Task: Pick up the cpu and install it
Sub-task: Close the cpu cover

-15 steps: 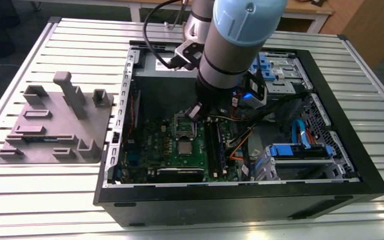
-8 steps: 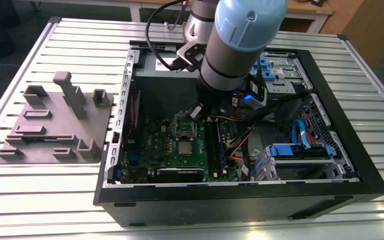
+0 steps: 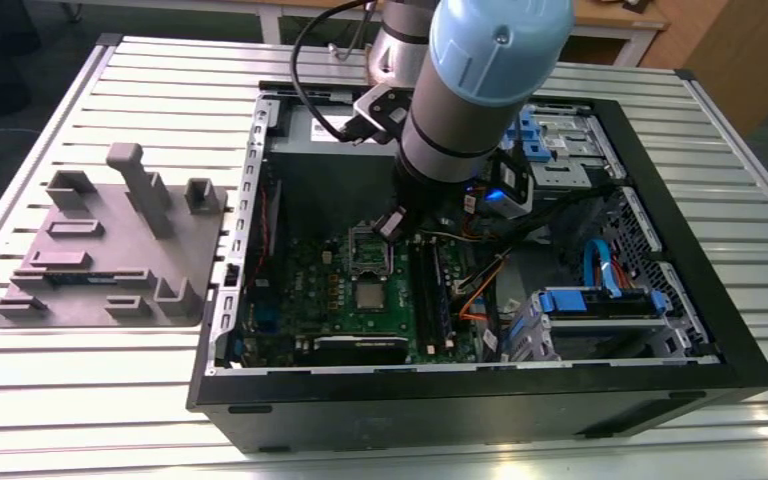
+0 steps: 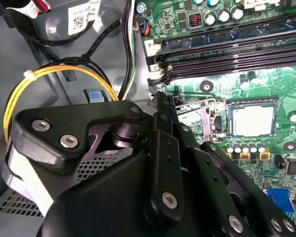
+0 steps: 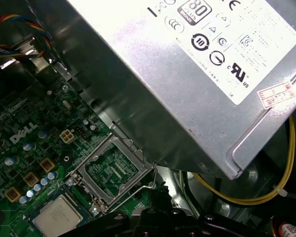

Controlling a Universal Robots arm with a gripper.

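Silver-topped, the cpu (image 3: 369, 295) (image 4: 253, 120) (image 5: 56, 217) already lay seated in its socket on the green motherboard (image 3: 357, 300), with the socket's load plate (image 5: 114, 168) swung up on its far side. Your gripper (image 3: 390, 226) hung just beyond that plate, near the power supply (image 5: 187, 74); its fingers were together.

Even bright light; glare on motherboard (image 4: 246, 74); near linkage soft.
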